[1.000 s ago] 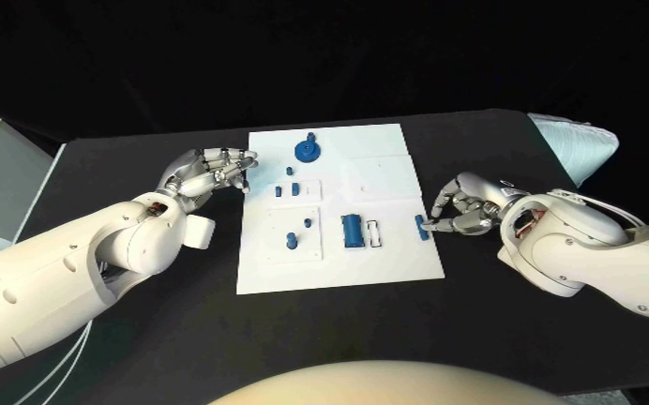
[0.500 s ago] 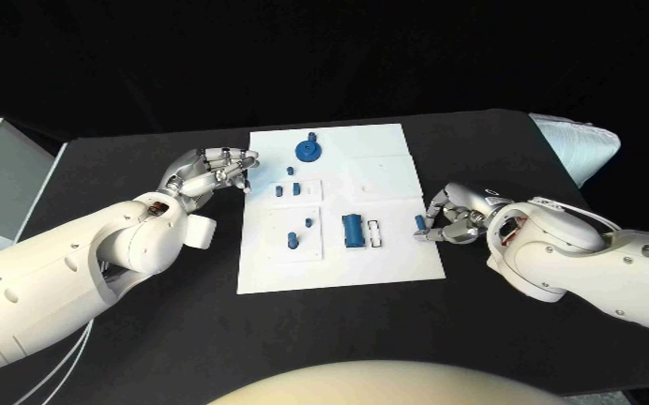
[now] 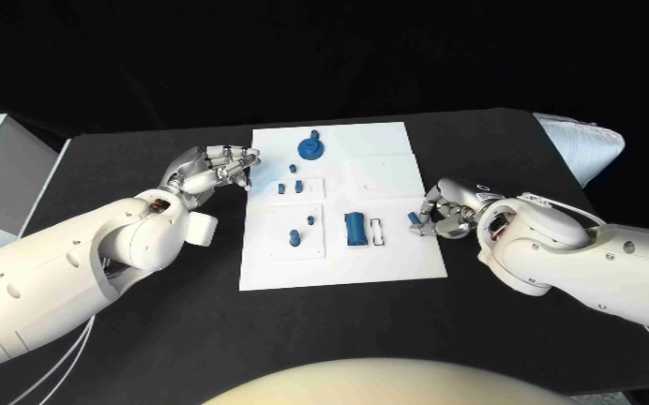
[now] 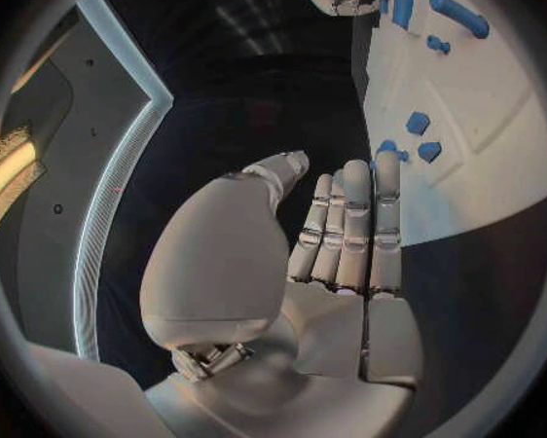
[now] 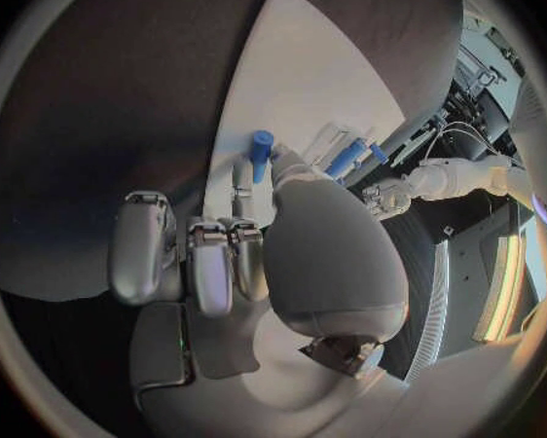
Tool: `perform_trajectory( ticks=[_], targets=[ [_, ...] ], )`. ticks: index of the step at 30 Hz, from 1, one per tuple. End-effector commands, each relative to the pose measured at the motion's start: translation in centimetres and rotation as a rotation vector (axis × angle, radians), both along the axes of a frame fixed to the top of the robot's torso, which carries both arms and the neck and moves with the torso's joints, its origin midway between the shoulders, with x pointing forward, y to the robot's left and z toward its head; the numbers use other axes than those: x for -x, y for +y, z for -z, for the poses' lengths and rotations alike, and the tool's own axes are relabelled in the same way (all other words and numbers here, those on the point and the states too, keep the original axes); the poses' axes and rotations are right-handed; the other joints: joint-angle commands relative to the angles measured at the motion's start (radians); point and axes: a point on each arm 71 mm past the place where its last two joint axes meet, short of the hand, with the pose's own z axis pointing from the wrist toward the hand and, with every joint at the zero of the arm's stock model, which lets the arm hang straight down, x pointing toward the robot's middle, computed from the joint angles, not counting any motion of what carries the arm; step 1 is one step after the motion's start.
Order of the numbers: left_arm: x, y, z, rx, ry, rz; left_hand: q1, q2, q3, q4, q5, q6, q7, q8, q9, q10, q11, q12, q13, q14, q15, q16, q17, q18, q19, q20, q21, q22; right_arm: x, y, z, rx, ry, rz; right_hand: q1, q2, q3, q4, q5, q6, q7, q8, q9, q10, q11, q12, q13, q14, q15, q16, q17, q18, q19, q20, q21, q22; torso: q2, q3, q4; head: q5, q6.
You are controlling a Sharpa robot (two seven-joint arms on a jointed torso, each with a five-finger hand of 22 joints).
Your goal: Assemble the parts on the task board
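Blue peg (image 5: pixel 260 153), small, rigid, likely light and slick, pinched at its lower end by right hand (image 3: pixel 447 214); left hand (image 3: pixel 213 171) spread, empty.

The head camera looks down from high up at the black desk (image 3: pixel 162 349), with the white task board (image 3: pixel 385 157) in the middle. Each wrist camera sits close behind its own hand and looks along the fingers. The left wrist camera sees the left hand (image 4: pixel 335 253) and the board. The right wrist camera sees the right hand (image 5: pixel 225 253), the same board, and the left hand far off.
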Motion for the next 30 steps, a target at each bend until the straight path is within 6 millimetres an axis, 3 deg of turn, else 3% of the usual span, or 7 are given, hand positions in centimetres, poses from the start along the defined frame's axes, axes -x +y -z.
perform_trajectory(
  ticks=[1,4,6,10,22,30],
  targets=[
    [0.1,-0.2,-0.1,0.015,-0.006,0.013,0.004,0.002,-0.001,0.005,0.000,-0.001,0.000,0.006,-0.001,-0.006,-0.002,0.005,0.000,-0.002,0.001,-0.004,-0.002,0.014,0.007,0.001,-0.005,-0.001,0.4,-0.3,1.2,0.077,0.051,0.004,0.111,0.022,0.090,-0.041,0.021,0.003,-0.013,-0.002,-0.009,0.106,-0.011,0.002,0.263,0.104,-0.011,0.006,0.264,-0.013,0.015,-0.013,0.008,0.059,0.000,0.0002,-0.0012,0.003,-0.002],
    [0.1,-0.2,-0.2,0.015,-0.005,0.014,0.004,0.002,-0.001,0.005,0.000,-0.001,0.000,0.006,-0.001,-0.006,-0.002,0.005,0.000,-0.002,0.001,-0.004,-0.002,0.014,0.007,0.001,-0.005,-0.001,0.4,0.1,1.3,0.080,0.047,-0.003,0.121,-0.014,0.207,-0.068,0.066,0.004,-0.002,0.016,0.007,0.106,-0.006,0.002,0.263,0.104,-0.005,0.006,0.264,-0.015,0.016,-0.011,0.012,0.067,-0.001,0.0003,-0.0013,0.004,-0.002],
    [0.1,-0.2,-0.2,0.015,-0.005,0.014,0.004,0.002,-0.001,0.005,0.000,-0.001,0.000,0.006,-0.001,-0.006,-0.002,0.005,0.000,-0.002,0.001,-0.004,-0.002,0.014,0.007,0.001,-0.005,-0.001,0.5,0.3,1.2,0.078,0.044,-0.006,0.083,-0.043,0.292,-0.089,0.096,-0.007,0.003,0.038,0.030,0.106,-0.002,0.002,0.263,0.104,-0.002,0.006,0.264,-0.016,0.017,-0.007,0.015,0.073,-0.001,0.0004,-0.0012,0.004,-0.002],
    [0.1,-0.1,-0.2,0.014,-0.004,0.013,0.004,0.002,-0.001,0.005,0.000,-0.001,0.000,0.006,-0.001,-0.006,-0.002,0.005,0.000,-0.002,0.001,-0.004,-0.002,0.014,0.007,0.001,-0.005,-0.001,0.6,0.7,1.1,0.069,0.037,-0.009,0.041,-0.061,0.341,-0.104,0.094,-0.015,-0.004,0.054,0.047,0.106,-0.004,0.002,0.263,0.104,-0.003,0.006,0.264,-0.016,0.018,-0.008,0.017,0.078,-0.001,0.0005,-0.0012,0.005,0.000],
    [0.2,-0.1,-0.2,0.013,-0.004,0.013,0.004,0.002,-0.002,0.007,0.000,-0.002,0.000,0.006,-0.001,-0.007,-0.002,0.006,0.000,-0.002,0.002,-0.004,-0.002,0.014,0.007,0.001,-0.006,-0.002,1.3,1.6,0.3,-0.001,0.009,0.001,-0.050,-0.085,0.381,-0.083,0.103,-0.020,-0.012,0.061,0.056,0.106,-0.011,0.002,0.263,0.104,-0.008,0.006,0.264,-0.017,0.021,-0.012,0.023,0.086,0.000,0.0010,-0.0026,0.008,0.005],
    [0.2,0.0,-0.2,0.012,-0.003,0.013,0.004,0.002,-0.002,0.007,0.001,-0.002,0.000,0.006,-0.002,-0.008,-0.002,0.006,0.000,-0.002,0.002,-0.004,-0.002,0.014,0.008,0.001,-0.007,-0.002,2.2,3.3,-1.3,-0.104,0.011,-0.020,-0.080,-0.094,0.388,-0.066,0.114,-0.018,-0.014,0.060,0.056,0.106,-0.012,0.002,0.263,0.104,-0.009,0.006,0.264,-0.019,0.024,-0.013,0.030,0.091,0.001,0.0008,-0.0005,0.006,0.002]
  ],
)
